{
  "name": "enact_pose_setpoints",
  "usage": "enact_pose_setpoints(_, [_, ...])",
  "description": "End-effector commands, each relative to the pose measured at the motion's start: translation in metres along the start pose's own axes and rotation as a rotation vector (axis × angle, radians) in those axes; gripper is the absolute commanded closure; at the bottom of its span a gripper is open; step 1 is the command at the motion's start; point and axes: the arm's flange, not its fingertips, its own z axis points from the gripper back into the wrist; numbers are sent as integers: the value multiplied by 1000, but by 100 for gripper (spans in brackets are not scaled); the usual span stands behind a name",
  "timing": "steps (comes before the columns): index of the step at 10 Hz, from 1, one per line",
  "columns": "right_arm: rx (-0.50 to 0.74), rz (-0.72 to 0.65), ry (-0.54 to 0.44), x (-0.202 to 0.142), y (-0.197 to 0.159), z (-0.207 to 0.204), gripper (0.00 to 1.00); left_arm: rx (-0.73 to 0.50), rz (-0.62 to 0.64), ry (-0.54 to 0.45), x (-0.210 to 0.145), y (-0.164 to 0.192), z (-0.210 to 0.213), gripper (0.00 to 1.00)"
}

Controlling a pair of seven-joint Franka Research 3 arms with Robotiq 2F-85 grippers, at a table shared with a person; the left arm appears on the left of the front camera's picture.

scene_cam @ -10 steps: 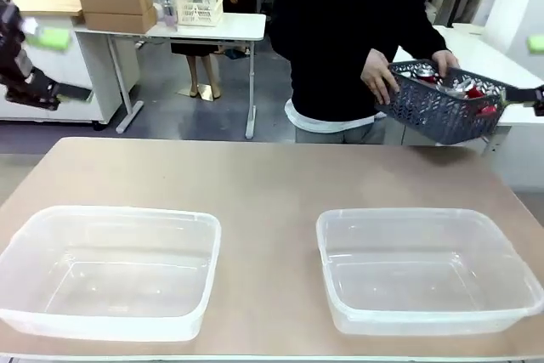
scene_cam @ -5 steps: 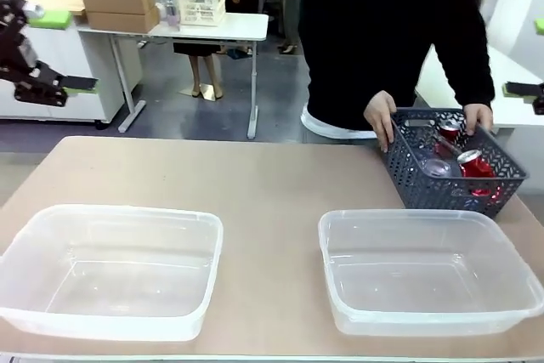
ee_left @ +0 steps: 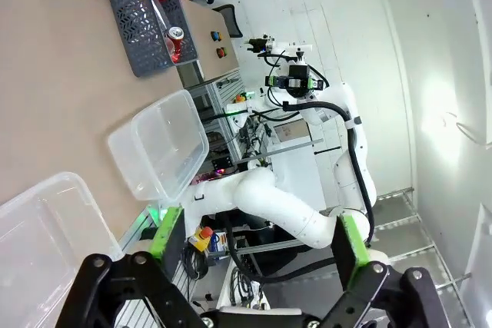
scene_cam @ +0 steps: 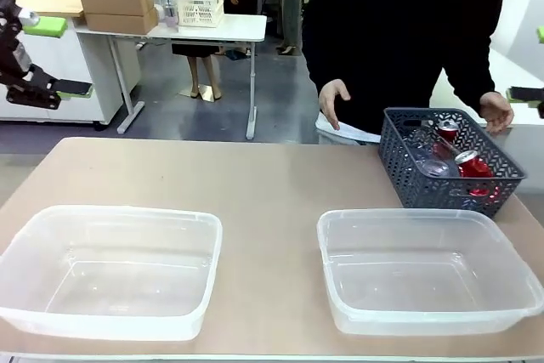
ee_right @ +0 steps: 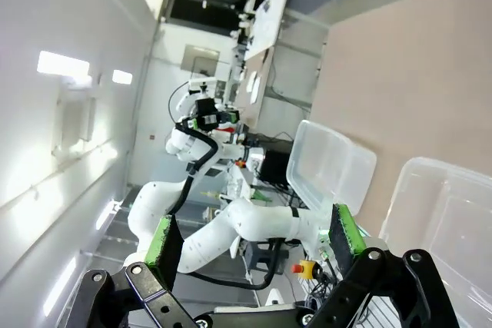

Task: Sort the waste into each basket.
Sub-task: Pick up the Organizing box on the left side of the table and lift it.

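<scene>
Waste [scene_cam: 466, 161] for you to sort lies in a dark lattice basket [scene_cam: 425, 178] at the far right corner of the table [scene_cam: 263, 172]. The table is tan and spans the front view. At its far edge stands a person in a black top. One hand [scene_cam: 334, 101] hangs free above that edge, and the other hand [scene_cam: 495, 111] is just beside the basket's far rim; you cannot tell whether it touches. Two clear tubs sit along the near edge, well apart from each other. The left tub [scene_cam: 127, 212] is toward the near left corner. The right tub [scene_cam: 399, 213] is toward the near right corner, with its far rim just in front of the lattice basket. Inside that basket you can see two crushed red cans, one [scene_cam: 448, 131] near the far wall and one [scene_cam: 476, 167] nearer you, plus a clear plastic piece [scene_cam: 429, 157] beside them. Your left gripper [scene_cam: 55, 57] is raised beyond the table's left edge, its fingers spread wide with nothing between them. Your right gripper [scene_cam: 534, 64] is off the right edge, also parted and holding nothing.
</scene>
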Motion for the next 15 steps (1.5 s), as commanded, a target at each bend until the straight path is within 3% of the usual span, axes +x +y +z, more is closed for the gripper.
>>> enact_pose_setpoints(1, [1,2,2,0,1,0,0,-26,-27,-2,3,-1,-2,0])
enact_pose_setpoints(2, [-53,-2,44,4,8,-23,0,0,0,0,0,0,0,0])
enact_pose_setpoints(3, [-107,38,111,-1,31,-80,0,185,-64,157,-1,-17,10,0])
enact_pose_setpoints(5, [-158,68,217,-29,60,-180,0,510,-91,330,-13,-52,45,0])
enact_pose_setpoints(6, [-232,57,311,-51,61,-229,0,751,-87,397,-27,-66,58,0])
enact_pose_setpoints(7, [-309,76,420,-82,54,-279,0,853,-53,482,-42,-72,62,0])
enact_pose_setpoints(8, [-365,105,547,-112,44,-313,0,914,4,568,-56,-62,57,0])
enact_pose_setpoints(9, [-430,151,609,-132,33,-331,0,908,27,636,-66,-47,48,0])
enact_pose_setpoints(10, [-469,164,612,-129,24,-325,0,801,-40,507,-61,-32,35,0])
enact_pose_setpoints(11, [-367,124,565,-148,40,-323,0,899,-10,526,-56,-66,65,0])
enact_pose_setpoints(13, [-367,124,565,-148,40,-323,0,899,-10,526,-56,-66,65,0])
enact_pose_setpoints(14, [-406,136,607,-153,30,-333,0,883,-18,553,-61,-52,52,0])
enact_pose_setpoints(15, [-593,41,540,-163,40,-365,0,1006,26,559,-58,-44,38,0])
